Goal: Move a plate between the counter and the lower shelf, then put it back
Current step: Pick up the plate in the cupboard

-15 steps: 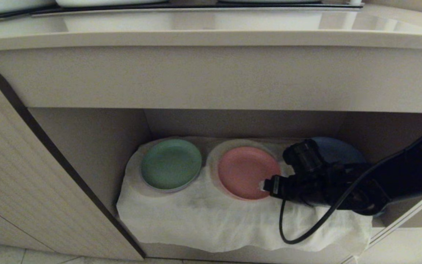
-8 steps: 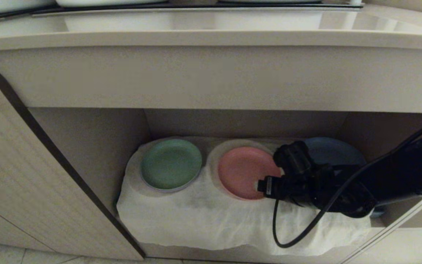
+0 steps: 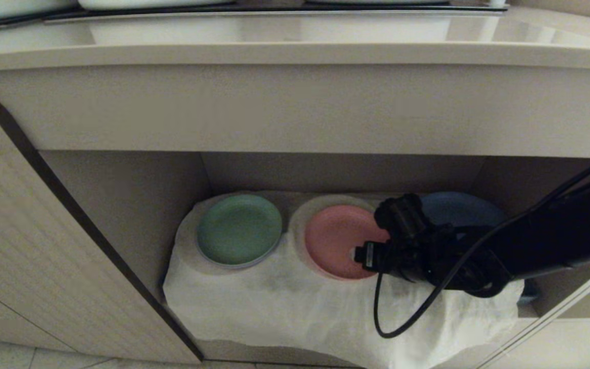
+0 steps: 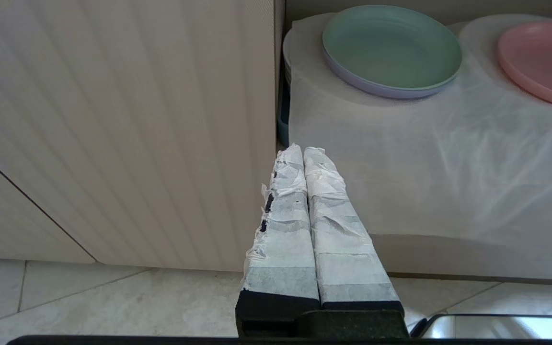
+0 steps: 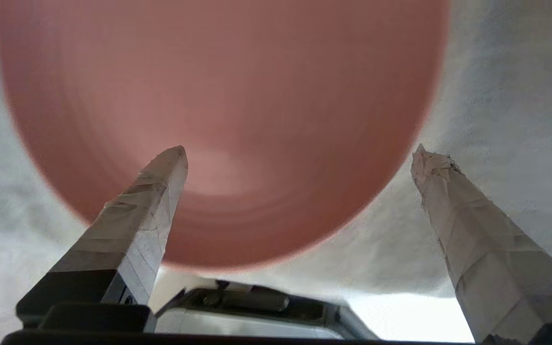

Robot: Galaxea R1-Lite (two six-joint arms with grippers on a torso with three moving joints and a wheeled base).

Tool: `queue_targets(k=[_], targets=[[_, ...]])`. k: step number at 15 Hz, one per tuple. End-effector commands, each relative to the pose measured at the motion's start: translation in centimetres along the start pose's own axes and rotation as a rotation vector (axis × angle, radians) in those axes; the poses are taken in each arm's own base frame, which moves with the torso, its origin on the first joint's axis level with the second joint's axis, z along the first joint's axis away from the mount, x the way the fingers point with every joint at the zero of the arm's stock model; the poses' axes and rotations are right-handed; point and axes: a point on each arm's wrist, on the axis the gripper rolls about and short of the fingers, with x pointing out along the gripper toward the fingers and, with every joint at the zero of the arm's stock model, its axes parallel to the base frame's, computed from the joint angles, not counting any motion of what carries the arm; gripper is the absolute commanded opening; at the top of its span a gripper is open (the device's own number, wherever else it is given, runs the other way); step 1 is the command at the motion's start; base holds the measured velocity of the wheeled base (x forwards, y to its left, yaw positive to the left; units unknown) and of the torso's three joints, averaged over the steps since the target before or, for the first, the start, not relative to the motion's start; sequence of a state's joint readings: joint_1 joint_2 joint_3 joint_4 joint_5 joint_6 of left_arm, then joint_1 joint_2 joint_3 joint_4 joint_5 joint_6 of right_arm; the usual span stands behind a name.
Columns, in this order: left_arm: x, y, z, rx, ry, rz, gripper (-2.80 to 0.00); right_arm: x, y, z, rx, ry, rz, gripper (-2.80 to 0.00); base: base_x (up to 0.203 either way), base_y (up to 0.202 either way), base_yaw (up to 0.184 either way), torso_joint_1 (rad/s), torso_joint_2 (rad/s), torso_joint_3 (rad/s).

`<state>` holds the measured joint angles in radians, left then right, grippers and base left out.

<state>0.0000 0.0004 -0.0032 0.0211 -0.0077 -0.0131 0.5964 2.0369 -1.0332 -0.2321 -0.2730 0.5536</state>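
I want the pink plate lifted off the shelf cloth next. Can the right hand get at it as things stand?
Probably yes. The right hand is open right at the pink plate, one finger over its rim, the other over the white cloth. Nothing lies between.

You will find no legible text, brand, number or sign in any view. The only candidate is a small white tag (image 3: 369, 254) on the wrist body just behind the right gripper (image 5: 300, 155); it may carry print, but nothing on it can be read. The plate (image 5: 218, 120) directly ahead of that gripper's fingertips bears no marking, and neither does the tape wrapped round them.
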Motion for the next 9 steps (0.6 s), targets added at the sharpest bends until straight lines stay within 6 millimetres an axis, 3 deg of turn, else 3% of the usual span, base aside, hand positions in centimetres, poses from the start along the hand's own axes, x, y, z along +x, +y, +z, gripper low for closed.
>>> queue_targets(k=[1,9], targets=[[0.00,0.00,-0.01,-0.001,0.000,0.000,-2.80,0.53,0.10,-0.21,-0.006,0.002,-0.012,0.00,0.000,0.000,0.000,0.000,0.00,0.000],[0.00,0.00,-0.01,-0.001,0.000,0.000,-2.80,1.06,0.20,-0.16,-0.016,-0.003,-0.028,0.00,0.000,0.000,0.000,0.000,0.00,0.000]])
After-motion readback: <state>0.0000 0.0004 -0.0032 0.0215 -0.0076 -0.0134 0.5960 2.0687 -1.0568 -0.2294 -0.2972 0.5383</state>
